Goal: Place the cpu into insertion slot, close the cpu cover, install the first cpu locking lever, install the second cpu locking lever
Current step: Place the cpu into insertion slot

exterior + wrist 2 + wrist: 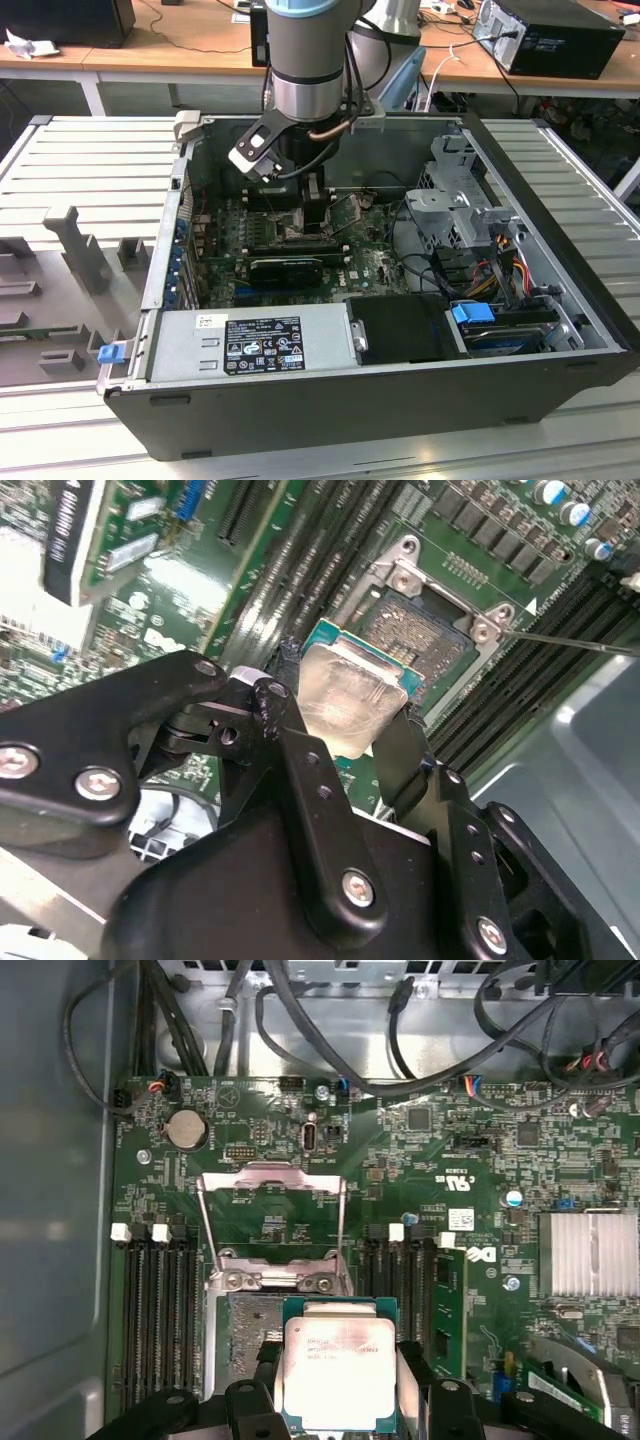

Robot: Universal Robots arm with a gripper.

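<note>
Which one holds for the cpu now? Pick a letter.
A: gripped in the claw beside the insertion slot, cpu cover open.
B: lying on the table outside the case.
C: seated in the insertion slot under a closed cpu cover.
A: in the first wrist view the claw pinches the cpu, offset from the bare insertion slot, with the cpu cover raised.

Computer case on ribbed table

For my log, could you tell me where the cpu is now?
In both wrist views, the cpu is held by the gripper, partly over the socket.
</note>
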